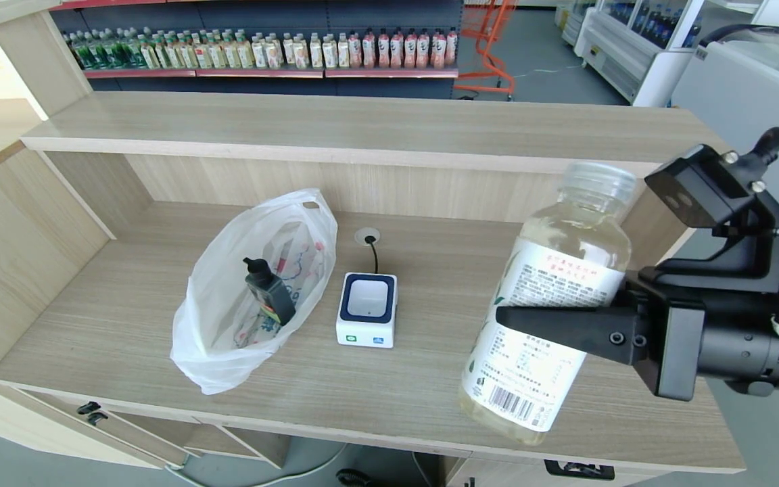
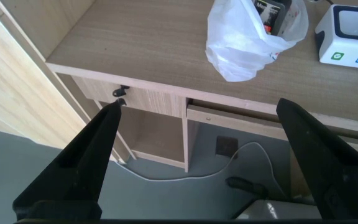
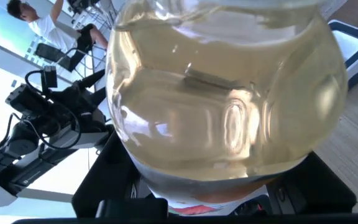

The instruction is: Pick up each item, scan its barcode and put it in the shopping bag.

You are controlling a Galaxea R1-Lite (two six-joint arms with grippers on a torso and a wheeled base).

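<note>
On the counter (image 1: 126, 318), one scanner (image 1: 366, 310), one shopping bag (image 1: 217, 338); above, one bottle (image 1: 558, 270) clamped in right gripper (image 1: 539, 308); left gripper (image 2: 199, 106) spread apart.

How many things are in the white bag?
1: a dark bottle lying inside the shopping bag. More may hide underneath.

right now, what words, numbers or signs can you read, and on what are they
Nothing reads clearly enough to quote.
bottle label: red and dark print, barcode with digits, too small.
scanner: green icon and blue icon, no legible words.
shopping bag: print on the thing inside is blurred.
</note>
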